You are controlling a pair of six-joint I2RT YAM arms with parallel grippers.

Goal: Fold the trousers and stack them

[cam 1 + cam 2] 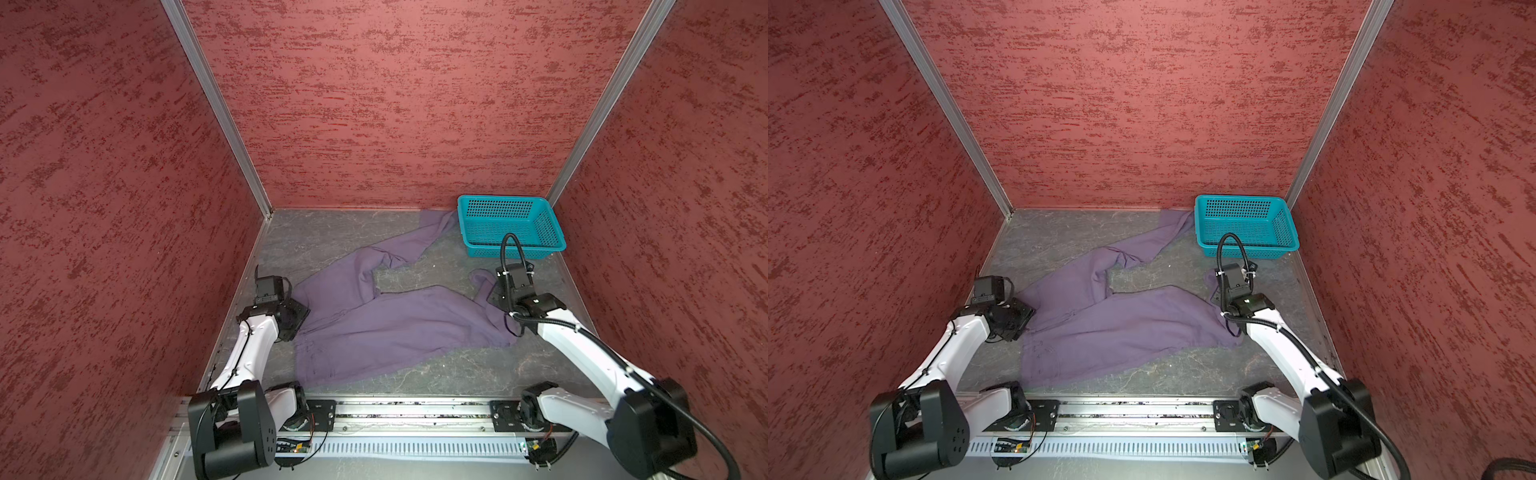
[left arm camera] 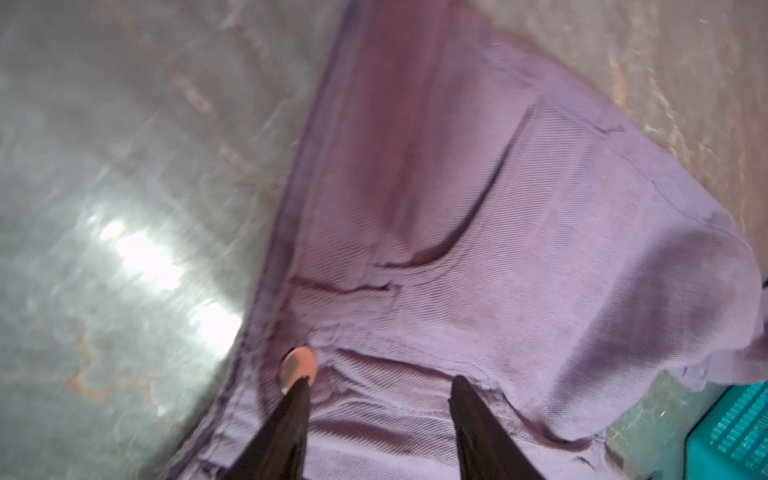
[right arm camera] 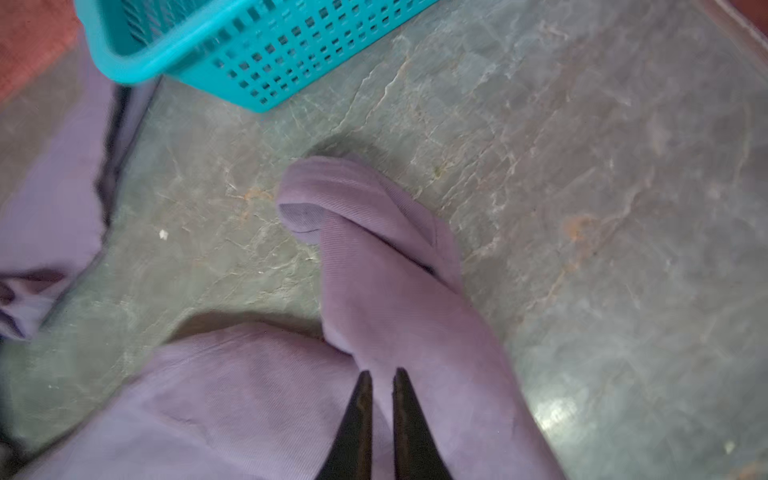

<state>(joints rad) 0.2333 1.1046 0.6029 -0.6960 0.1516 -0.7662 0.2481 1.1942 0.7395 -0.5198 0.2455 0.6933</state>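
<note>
Sprawling in both top views: we see the long, muted-purple cloth trousers (image 1: 395, 328) lying unfolded on the grey marbled tabletop (image 1: 415, 374), waist at the near left, two legs splayed in a V.
Long axis, top views: we read it as a diagonal from the near-left waist to the far right. One leg ends just beside the teal perforated plastic basket (image 1: 498, 251); the other runs right towards the right arm.
Left wrist view: the left gripper (image 2: 380, 380) hangs over the waistband with jaws spread, next to a round coppery button (image 2: 297, 368); nothing is pinched.
Right wrist view: the right gripper (image 3: 379, 374) sits over a twisted, rolled leg end, jaws almost together with a sliver of gap. Whether they nip cloth we cannot tell.
Risk, waist: we judge a grip closing here could catch only the top layer, letting the rest sag.
Risk, leg: pulling the rolled end would, we think, carry the twist into the fold.
Risk, basket: dragging the far leg might nudge the basket; whether the two touch we cannot tell.
</note>
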